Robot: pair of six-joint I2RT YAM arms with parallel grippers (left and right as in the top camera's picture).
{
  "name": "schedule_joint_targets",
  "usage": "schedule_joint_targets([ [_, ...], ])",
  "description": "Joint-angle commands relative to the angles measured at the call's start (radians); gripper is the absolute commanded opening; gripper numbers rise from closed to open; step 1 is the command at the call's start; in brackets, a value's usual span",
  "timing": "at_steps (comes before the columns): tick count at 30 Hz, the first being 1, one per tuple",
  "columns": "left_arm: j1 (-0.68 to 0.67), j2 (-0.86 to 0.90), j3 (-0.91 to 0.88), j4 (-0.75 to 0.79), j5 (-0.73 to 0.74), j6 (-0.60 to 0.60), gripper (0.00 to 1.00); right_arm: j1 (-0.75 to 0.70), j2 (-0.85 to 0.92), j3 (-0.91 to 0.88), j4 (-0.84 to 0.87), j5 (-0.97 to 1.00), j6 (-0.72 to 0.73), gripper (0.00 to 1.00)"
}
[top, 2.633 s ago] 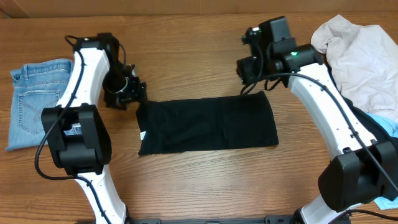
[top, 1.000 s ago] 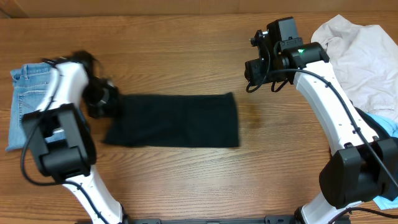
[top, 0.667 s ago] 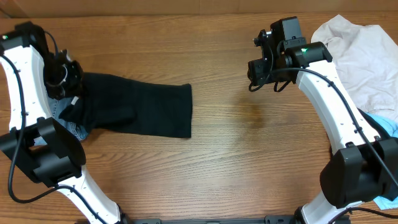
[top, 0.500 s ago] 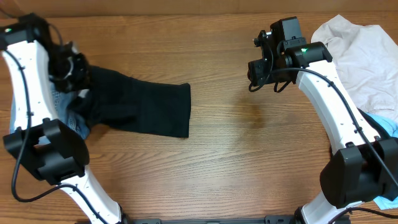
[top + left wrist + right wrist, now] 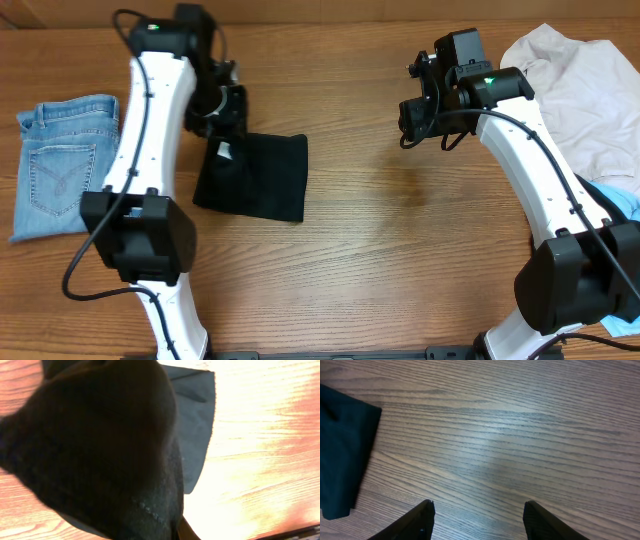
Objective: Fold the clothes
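Note:
A black garment lies doubled over on the wooden table, left of centre. Its left part bunches upward to my left gripper, which hangs just above its upper left corner. In the left wrist view the black garment fills the picture right up to the camera and hides the fingers, so the jaws look shut on that bunch. My right gripper stands open over bare wood, well to the right of the black garment; overhead the right gripper holds nothing.
Folded blue jeans lie at the far left. A heap of white and beige clothes sits at the back right, with a light blue piece under the right arm. Bare wood stretches between the arms.
My left arm swung back from the far left over the jeans to above the black garment, bringing its end along. The garment now lies shorter, doubled over. The right arm stayed still.

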Motion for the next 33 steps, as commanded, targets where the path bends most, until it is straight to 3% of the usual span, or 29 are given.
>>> schedule_joint_targets([
  [1, -0.043, -0.002, 0.021, 0.011, -0.045, -0.031, 0.13, -0.003, -0.001, 0.0, 0.005, 0.008, 0.005, 0.61],
  [9, -0.096, 0.016, -0.003, 0.018, -0.088, -0.032, 0.18, -0.003, -0.001, 0.001, -0.002, 0.009, 0.005, 0.61],
  [23, -0.109, 0.021, -0.138, 0.09, -0.085, -0.031, 0.18, -0.003, -0.001, 0.001, -0.002, 0.005, 0.005, 0.61],
  [27, -0.103, 0.021, -0.137, 0.106, -0.126, -0.032, 0.18, -0.001, -0.001, 0.0, 0.002, -0.074, -0.027, 0.62],
  [33, -0.086, 0.021, -0.138, 0.209, -0.172, -0.129, 0.18, 0.001, -0.001, 0.0, 0.016, -0.097, -0.029, 0.64],
])
